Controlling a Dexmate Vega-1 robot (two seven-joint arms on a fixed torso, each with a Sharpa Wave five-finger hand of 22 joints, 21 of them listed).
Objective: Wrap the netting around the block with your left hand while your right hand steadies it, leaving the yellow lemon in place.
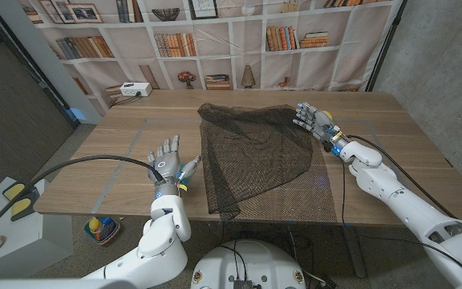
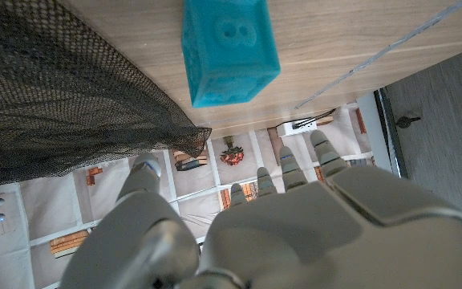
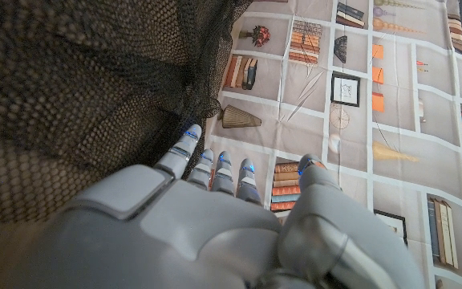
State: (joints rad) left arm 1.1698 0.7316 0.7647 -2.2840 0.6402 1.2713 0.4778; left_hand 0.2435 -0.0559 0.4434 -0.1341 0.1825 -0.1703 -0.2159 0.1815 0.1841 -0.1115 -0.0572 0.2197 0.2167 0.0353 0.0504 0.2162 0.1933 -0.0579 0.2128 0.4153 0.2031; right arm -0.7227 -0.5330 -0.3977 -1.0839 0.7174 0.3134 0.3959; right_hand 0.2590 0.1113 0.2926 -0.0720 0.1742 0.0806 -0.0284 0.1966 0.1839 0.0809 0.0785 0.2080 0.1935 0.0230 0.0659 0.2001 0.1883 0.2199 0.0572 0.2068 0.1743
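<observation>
The black netting [image 1: 251,152] lies spread over the middle of the wooden table [image 1: 391,144], a blue block [image 2: 229,50] sits near its edge, the left hand [image 1: 169,164] is spread and empty beside it, and the right hand [image 1: 315,122] rests at its far corner, fingers apart.

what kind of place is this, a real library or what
Probably a lab or studio, not a real library: the bookshelves are a printed backdrop that hangs in folds, beside bare concrete walls. A wooden table holds black netting, and cables trail off the robot's arms.
</observation>
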